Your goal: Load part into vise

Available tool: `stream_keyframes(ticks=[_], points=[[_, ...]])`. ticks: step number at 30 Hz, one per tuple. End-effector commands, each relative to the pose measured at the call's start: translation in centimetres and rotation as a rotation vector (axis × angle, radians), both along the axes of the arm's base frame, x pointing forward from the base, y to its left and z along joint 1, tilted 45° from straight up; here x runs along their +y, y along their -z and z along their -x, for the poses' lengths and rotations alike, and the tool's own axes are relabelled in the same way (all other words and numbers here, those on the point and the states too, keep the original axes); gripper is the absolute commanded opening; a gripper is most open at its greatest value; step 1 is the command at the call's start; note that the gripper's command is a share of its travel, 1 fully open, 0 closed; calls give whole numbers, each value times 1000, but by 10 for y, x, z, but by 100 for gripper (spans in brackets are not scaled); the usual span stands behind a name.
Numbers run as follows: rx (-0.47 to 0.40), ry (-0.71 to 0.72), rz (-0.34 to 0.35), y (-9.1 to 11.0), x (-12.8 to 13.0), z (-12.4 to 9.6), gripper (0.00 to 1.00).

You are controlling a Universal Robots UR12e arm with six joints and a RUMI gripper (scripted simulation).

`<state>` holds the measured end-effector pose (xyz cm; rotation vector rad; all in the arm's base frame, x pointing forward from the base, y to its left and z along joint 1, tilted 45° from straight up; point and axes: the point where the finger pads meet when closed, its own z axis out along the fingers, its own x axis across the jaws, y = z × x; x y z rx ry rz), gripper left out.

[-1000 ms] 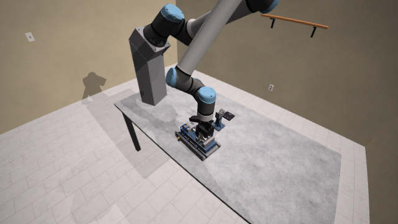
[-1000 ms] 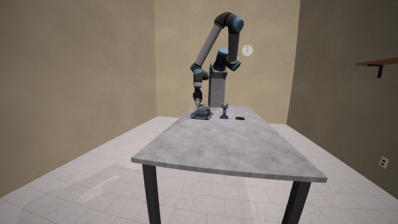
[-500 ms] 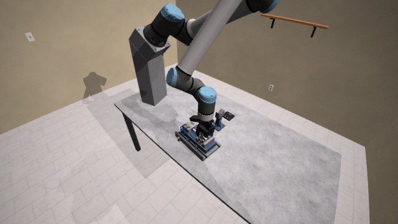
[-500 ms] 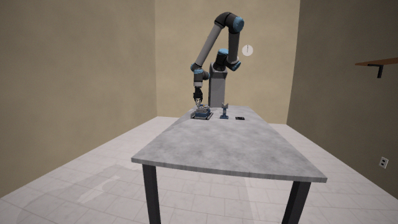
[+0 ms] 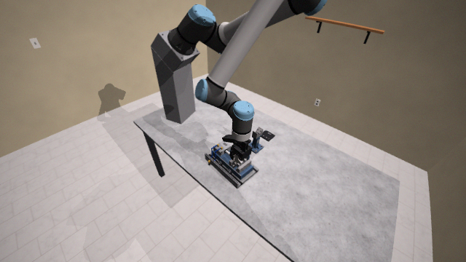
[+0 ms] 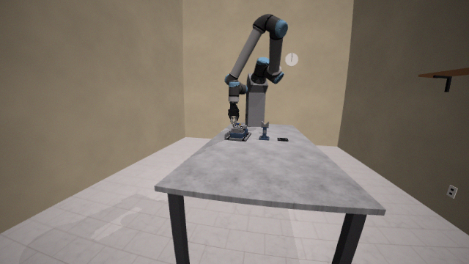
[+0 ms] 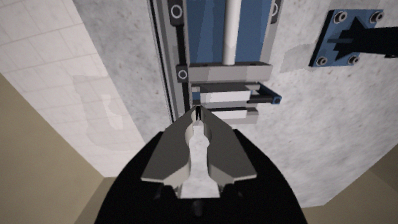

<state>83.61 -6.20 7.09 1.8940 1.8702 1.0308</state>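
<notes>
Part (image 7: 225,95), seemingly the pale block in the vise (image 5: 245,173) (image 6: 238,135) (image 7: 225,73), is lying beyond my fully closed, empty hand (image 5: 236,162) (image 6: 233,123) (image 7: 198,107).

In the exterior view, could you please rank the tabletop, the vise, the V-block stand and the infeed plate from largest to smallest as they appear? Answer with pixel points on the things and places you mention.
1. Tabletop (image 5: 309,175) (image 6: 271,169)
2. Vise (image 5: 248,172) (image 6: 238,135)
3. V-block stand (image 5: 257,147) (image 6: 264,132)
4. Infeed plate (image 5: 268,135) (image 6: 283,139)

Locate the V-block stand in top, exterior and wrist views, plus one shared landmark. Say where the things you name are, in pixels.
Top: V-block stand (image 5: 256,140) (image 6: 264,132) (image 7: 327,37), just right of center, beyond the vise.
Exterior: just right of center, right of the vise.
Wrist: upper right, base plate and post.
Landmark: vise (image 5: 233,164) (image 6: 238,135) (image 7: 230,73).
</notes>
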Motion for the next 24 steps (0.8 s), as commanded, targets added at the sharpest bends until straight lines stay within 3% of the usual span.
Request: stream_keyframes(ticks=[1, 24], points=[[-1, 0, 0, -1, 0, 0, 0], [-1, 0, 0, -1, 3, 0, 0]])
